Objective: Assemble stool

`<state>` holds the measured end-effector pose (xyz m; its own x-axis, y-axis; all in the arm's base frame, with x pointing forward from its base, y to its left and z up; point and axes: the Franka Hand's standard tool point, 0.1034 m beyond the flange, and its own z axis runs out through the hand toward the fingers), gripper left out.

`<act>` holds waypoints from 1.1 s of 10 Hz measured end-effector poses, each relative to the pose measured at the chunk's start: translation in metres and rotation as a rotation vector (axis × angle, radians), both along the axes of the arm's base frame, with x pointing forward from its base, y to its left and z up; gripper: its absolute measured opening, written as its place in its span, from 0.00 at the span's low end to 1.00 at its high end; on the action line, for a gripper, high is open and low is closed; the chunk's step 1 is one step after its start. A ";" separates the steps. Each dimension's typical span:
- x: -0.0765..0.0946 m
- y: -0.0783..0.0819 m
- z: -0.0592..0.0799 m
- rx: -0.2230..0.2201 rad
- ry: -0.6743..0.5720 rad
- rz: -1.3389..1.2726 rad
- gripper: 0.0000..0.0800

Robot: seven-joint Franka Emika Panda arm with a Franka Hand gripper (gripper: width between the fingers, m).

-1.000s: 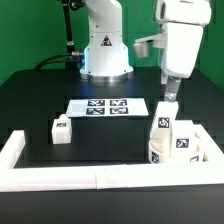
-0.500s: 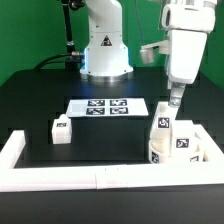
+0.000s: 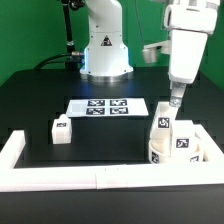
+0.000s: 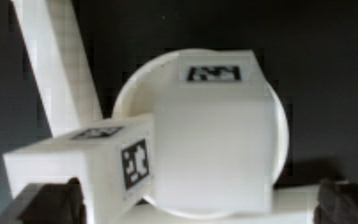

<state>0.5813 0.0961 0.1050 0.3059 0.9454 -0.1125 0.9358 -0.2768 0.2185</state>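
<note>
The seat (image 4: 202,130) and the loose leg (image 3: 61,131) look like smooth, matt white plastic, with square tags (image 4: 215,73) printed in flat black. The table (image 3: 40,90) is dull matt black. The arm's white casing (image 3: 186,40) is smooth plastic with a slight gloss.

The marker board (image 3: 107,106) is lying flat on the black worktop (image 3: 35,105), showing four black-and-white tags. The long white border rail (image 3: 80,178) is running along the worktop's near edge, bending back at the exterior view's left end. A green backdrop (image 3: 30,30) is standing behind.
</note>
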 end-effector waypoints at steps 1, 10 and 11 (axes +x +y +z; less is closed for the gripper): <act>0.000 0.003 0.000 0.002 -0.008 -0.003 0.81; -0.008 -0.001 0.003 -0.094 0.140 -0.033 0.81; -0.011 -0.001 0.003 -0.125 0.193 -0.061 0.81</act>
